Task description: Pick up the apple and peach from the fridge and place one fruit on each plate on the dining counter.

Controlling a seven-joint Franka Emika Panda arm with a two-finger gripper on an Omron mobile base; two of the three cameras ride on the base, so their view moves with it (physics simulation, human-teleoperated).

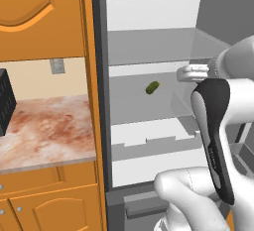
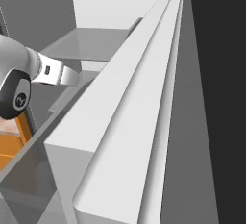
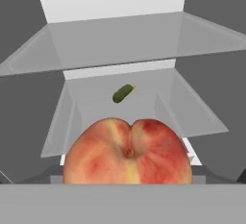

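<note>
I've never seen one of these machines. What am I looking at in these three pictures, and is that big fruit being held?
It is a white robot arm on a drivable base, in a computer-drawn kitchen, reaching into an open fridge. Two pictures come from cameras on the base, behind the arm to its left and right; the third comes from a camera on the hand itself. That one shows a peach very close in front of the hand, so it looks huge. Whether the fingers grip it cannot be told, since they are hidden. Farther back, a small green vegetable, perhaps a pickle, lies on a glass shelf. Left of the fridge is a marbled counter over orange cupboards.
</note>
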